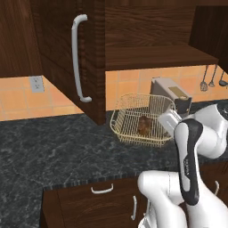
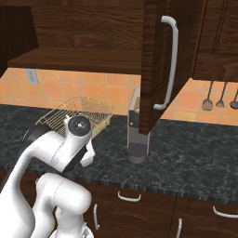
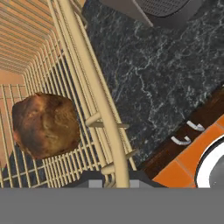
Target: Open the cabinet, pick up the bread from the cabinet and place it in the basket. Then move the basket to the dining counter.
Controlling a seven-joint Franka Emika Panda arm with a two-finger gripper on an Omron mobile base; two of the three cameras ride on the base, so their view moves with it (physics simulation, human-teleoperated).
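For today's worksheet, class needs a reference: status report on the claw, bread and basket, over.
Claw straddling basket rim, grip unconfirmed. Bread inside basket, on black counter. Cabinet door open. Coffee machine beside basket.

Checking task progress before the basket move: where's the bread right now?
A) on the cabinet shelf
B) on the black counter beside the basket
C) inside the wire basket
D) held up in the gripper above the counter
C: the bread lies on the mesh floor inside the basket, which sits on the black granite counter; the hand view shows it within the rim too.
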